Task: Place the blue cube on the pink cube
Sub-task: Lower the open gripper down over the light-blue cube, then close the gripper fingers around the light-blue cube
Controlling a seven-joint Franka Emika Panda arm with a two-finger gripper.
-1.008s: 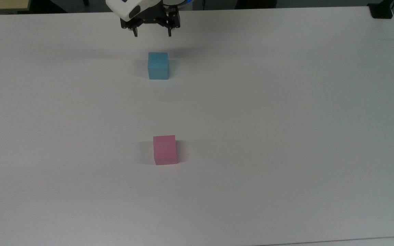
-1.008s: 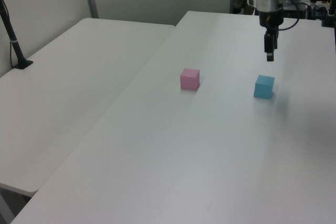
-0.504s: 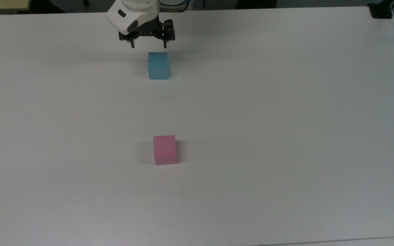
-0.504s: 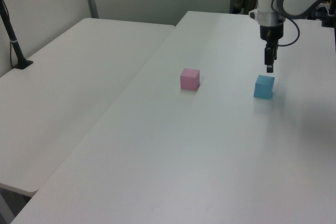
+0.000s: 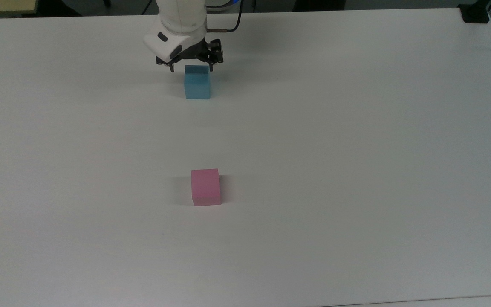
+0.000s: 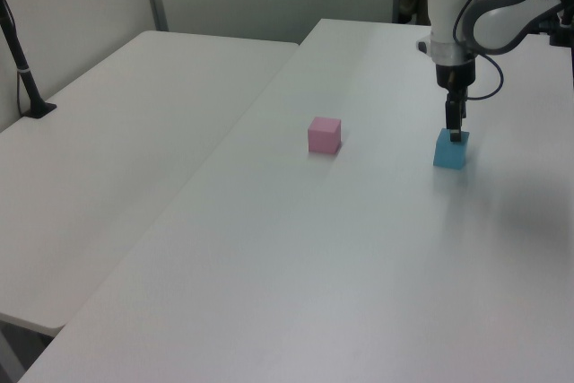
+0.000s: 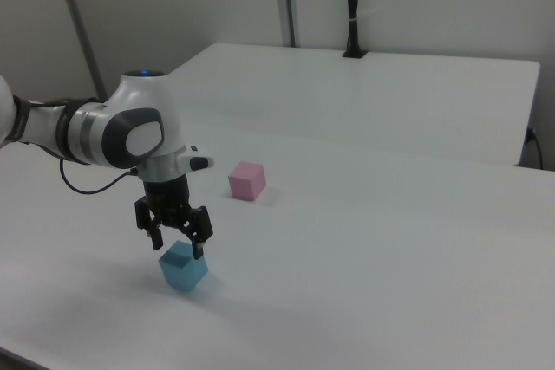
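Plain white table [image 5: 356,170]. Blue cube [image 5: 197,83]: uniform light blue, unpatterned. Pink cube [image 5: 205,186], well apart from the blue cube: uniform pink, unpatterned. Gripper [image 5: 191,67] above the blue cube: black fingers, white housing.

My gripper [image 5: 191,67] hung just over the blue cube [image 5: 197,84], fingers spread wider than it, one off each side, so the way down stood free. Between that cube and the pink cube [image 5: 205,187], well apart, the table [image 5: 356,149] lay bare. Around the pink cube nothing crowded its sides or top. A black post [image 7: 352,6] stood far off on the neighbouring table.
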